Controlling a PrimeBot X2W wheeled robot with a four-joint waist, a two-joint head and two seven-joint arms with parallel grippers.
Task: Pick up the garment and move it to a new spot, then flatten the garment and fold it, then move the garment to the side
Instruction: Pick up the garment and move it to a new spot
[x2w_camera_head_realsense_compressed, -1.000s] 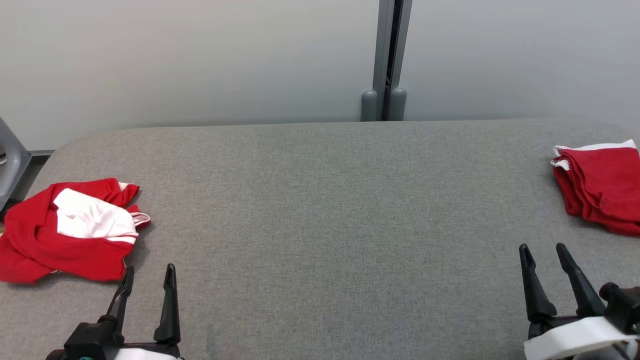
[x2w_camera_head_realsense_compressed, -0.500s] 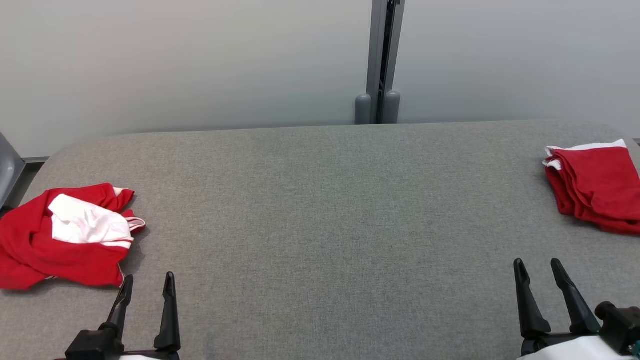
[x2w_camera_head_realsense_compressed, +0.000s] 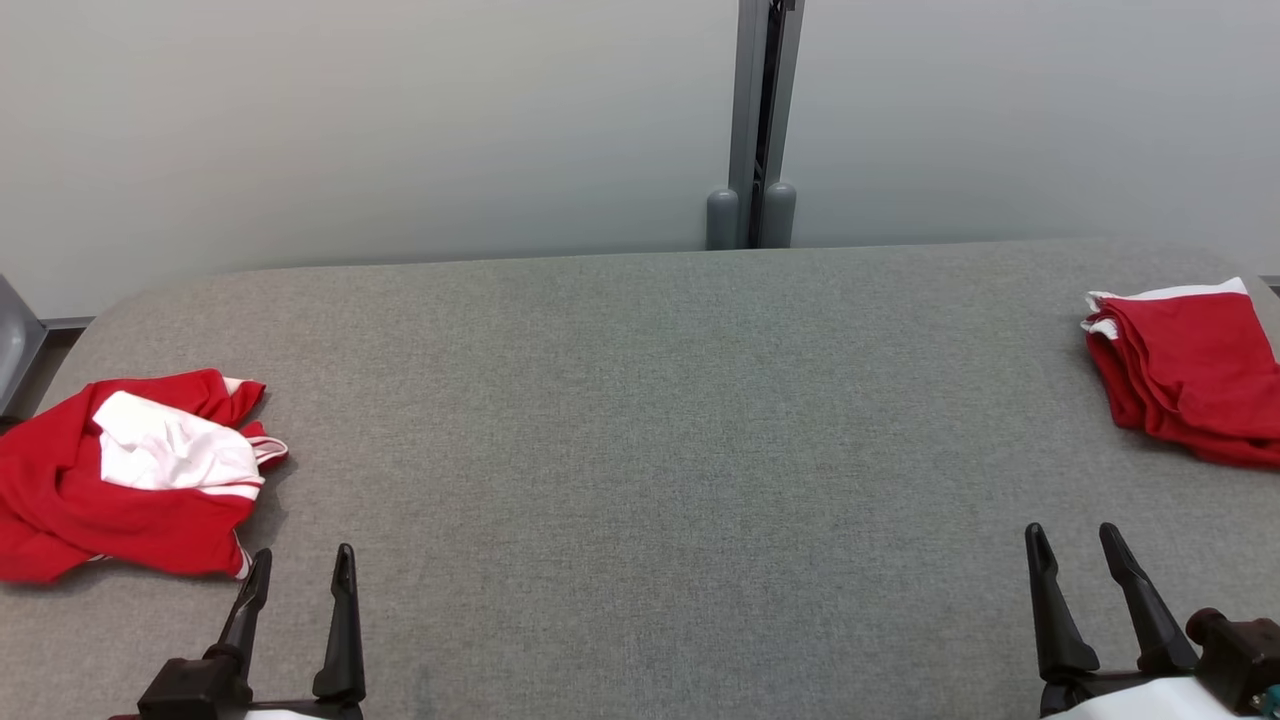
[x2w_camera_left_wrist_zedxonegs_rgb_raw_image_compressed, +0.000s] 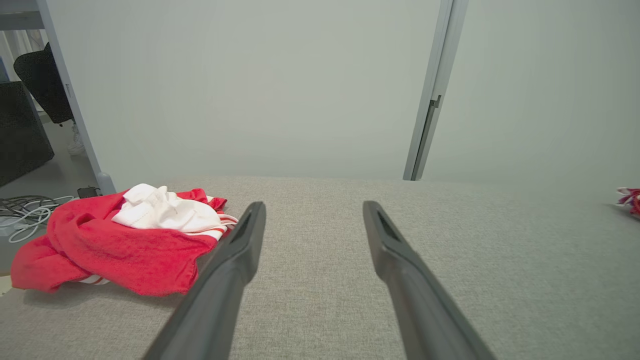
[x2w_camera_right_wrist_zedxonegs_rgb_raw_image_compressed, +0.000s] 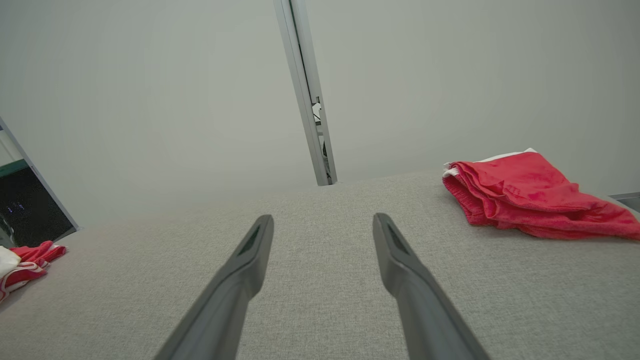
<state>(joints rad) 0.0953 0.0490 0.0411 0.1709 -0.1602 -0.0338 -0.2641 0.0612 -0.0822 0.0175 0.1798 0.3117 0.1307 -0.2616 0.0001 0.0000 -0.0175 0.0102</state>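
A grey fabric-covered table (x2w_camera_head_realsense_compressed: 640, 450) stands before a pale wall. At centre left, by the table's edge, lies the crumpled red-and-white garment (x2w_camera_head_realsense_compressed: 120, 480). The left gripper (x2w_camera_head_realsense_compressed: 303, 553) at lower left is spread and empty. Pick-up looks not yet begun, so that gripper likely needs to reach the heap. The bare centre gives room for flattening. At lower right the right gripper (x2w_camera_head_realsense_compressed: 1070, 530) is likewise spread and empty, and a folded red garment (x2w_camera_head_realsense_compressed: 1190, 370) lies at the right edge.

My head camera looks forward and down from above the near edge of the grey table (x2w_camera_head_realsense_compressed: 640, 420). It takes in the table's whole width, up to the pale wall (x2w_camera_head_realsense_compressed: 400, 120) and grey post (x2w_camera_head_realsense_compressed: 752, 120) at the far side. The left wrist camera sits low over the near left, facing far along the left gripper (x2w_camera_left_wrist_zedxonegs_rgb_raw_image_compressed: 314, 205), with the crumpled garment (x2w_camera_left_wrist_zedxonegs_rgb_raw_image_compressed: 115, 240) close on its left. The right wrist camera sits equally low at the near right, slightly rolled. It looks along the right gripper (x2w_camera_right_wrist_zedxonegs_rgb_raw_image_compressed: 322, 217), with the folded garment (x2w_camera_right_wrist_zedxonegs_rgb_raw_image_compressed: 525, 195) to its right. All three views share the post, the wall and both garments.
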